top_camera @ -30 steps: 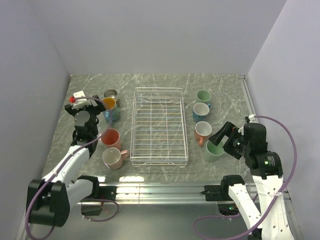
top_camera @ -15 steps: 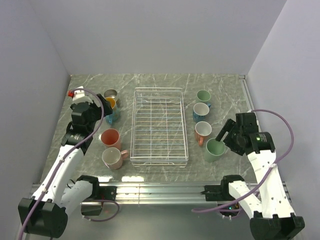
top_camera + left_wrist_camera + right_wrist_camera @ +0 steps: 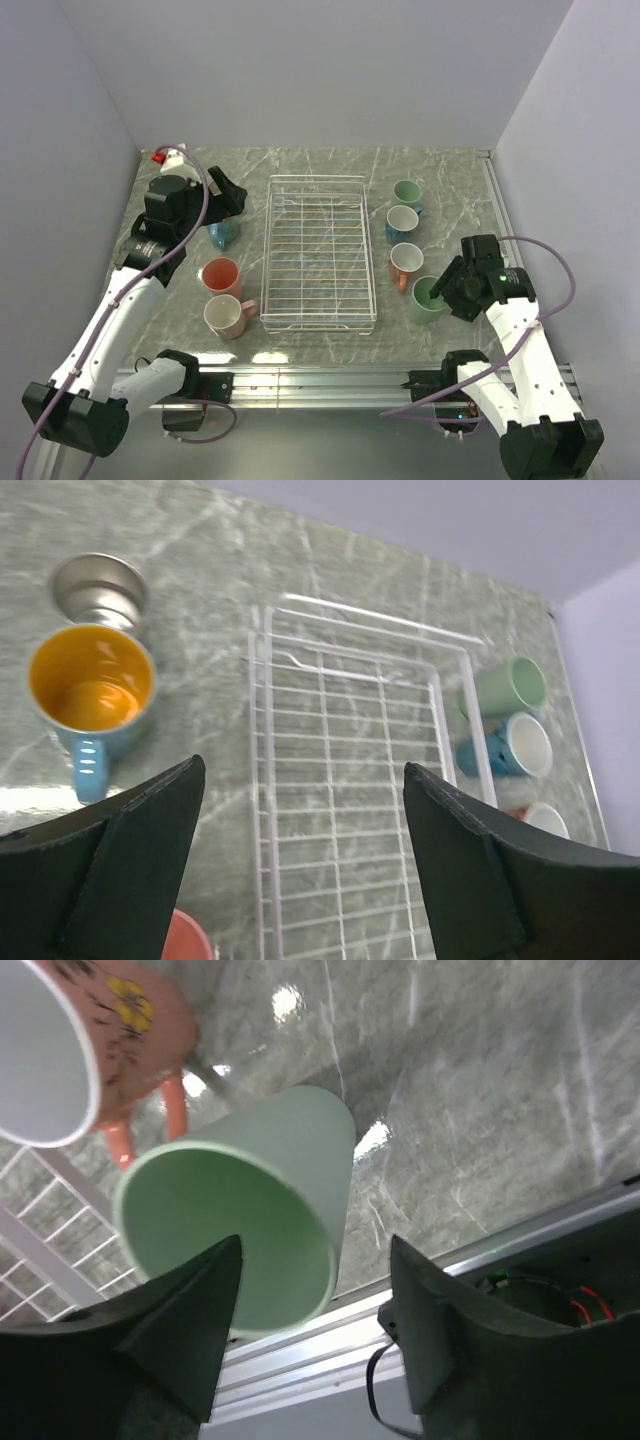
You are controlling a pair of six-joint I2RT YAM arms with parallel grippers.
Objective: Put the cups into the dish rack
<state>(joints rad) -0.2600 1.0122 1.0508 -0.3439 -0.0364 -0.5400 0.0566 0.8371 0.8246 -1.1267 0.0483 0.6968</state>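
Note:
The white wire dish rack (image 3: 318, 250) stands mid-table with no cups in it; it also shows in the left wrist view (image 3: 350, 780). My right gripper (image 3: 441, 291) is open, with its jaws astride the wall of a mint green cup (image 3: 427, 300), one finger inside and one outside (image 3: 315, 1250). A salmon cup (image 3: 110, 1020) stands beside it. My left gripper (image 3: 228, 198) is open and empty (image 3: 305, 768), raised over the blue cup with the orange inside (image 3: 90, 685) and the metallic grey cup (image 3: 100, 585).
A salmon cup (image 3: 218, 275) and a cream cup (image 3: 225, 315) stand left of the rack. A mint cup (image 3: 407, 192), a teal cup (image 3: 402, 220) and a salmon cup (image 3: 405, 262) stand in a line on its right. The metal rail (image 3: 400, 1340) runs along the near edge.
My left gripper has risen and moved back and right over the far-left cups. My right gripper has dropped forward onto the near mint cup's rim.

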